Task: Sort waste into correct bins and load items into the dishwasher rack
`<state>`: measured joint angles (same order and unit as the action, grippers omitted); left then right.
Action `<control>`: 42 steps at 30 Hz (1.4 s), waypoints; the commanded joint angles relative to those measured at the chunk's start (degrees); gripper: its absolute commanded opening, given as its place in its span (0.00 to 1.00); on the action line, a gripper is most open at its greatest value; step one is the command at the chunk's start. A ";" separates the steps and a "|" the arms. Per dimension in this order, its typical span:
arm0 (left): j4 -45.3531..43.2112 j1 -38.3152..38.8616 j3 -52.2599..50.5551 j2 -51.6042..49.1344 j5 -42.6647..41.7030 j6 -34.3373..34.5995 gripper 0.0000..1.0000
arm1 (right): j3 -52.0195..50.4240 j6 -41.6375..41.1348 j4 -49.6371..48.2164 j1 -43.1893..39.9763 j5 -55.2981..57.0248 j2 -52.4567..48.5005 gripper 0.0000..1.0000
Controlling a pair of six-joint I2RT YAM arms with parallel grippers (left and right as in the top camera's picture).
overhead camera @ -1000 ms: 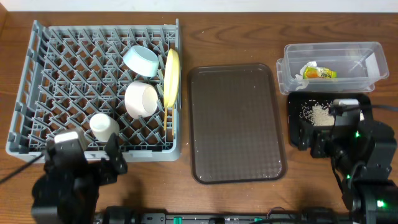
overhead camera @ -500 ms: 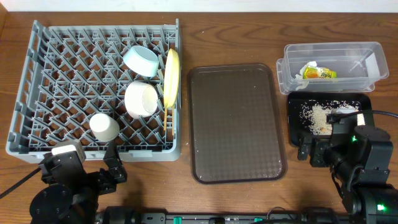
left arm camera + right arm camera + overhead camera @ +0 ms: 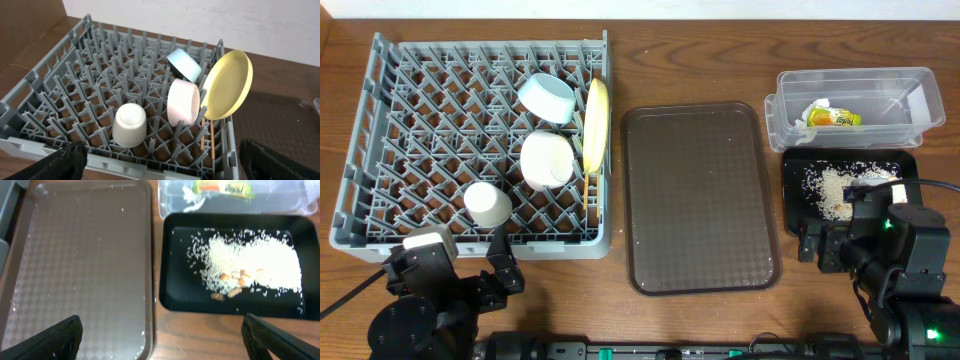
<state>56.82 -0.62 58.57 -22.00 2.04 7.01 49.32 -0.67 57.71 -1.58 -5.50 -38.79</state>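
The grey dishwasher rack (image 3: 380, 150) holds a light blue bowl (image 3: 546, 97), a pinkish-white bowl (image 3: 546, 160), a small white cup (image 3: 487, 204) and a yellow plate (image 3: 596, 122) standing on edge. Wooden chopsticks (image 3: 212, 140) stand below the plate. A crumpled wrapper (image 3: 835, 116) lies in the clear tub (image 3: 910, 85). White rice crumbs (image 3: 835, 188) lie in the black tray (image 3: 795, 205). My left gripper (image 3: 165, 170) hangs open just outside the rack's near rim, holding nothing. Over the near left corner of the black tray, my right gripper (image 3: 162, 345) is open and empty.
A large brown serving tray (image 3: 700, 195) lies between the rack and the two bins, with only a few specks on it. Both arm bases stand at the table's front edge, left (image 3: 420, 310) and right (image 3: 910, 290).
Both arms have drawn back toward the table's front edge over the last second, then stopped. Nothing in the rack or the bins has moved.
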 commanded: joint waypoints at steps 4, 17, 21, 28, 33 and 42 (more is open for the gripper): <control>0.13 0.07 -0.39 0.07 -0.09 -0.76 0.98 | -0.90 1.57 1.90 0.15 3.37 4.83 0.99; 0.13 0.07 -0.39 0.07 -0.09 -0.76 0.98 | -23.30 3.96 -24.50 0.17 2.01 29.83 0.99; 0.13 0.07 -0.39 0.07 -0.09 -0.76 0.98 | -30.56 4.04 -34.99 0.17 2.71 35.60 0.99; 0.13 0.07 -0.39 0.07 -0.09 -0.76 0.99 | -40.00 6.05 -51.17 0.42 3.04 38.47 0.99; 0.13 0.07 -0.39 0.07 -0.09 -0.76 0.99 | -45.81 6.08 -60.41 1.03 4.63 38.47 0.99; 0.13 0.07 -0.39 0.07 -0.09 -0.76 0.99 | -49.00 2.75 -59.49 1.27 8.59 38.51 0.99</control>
<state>56.93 -0.62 58.37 -22.00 1.87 7.03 0.38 4.16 -2.66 -1.41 0.36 -0.67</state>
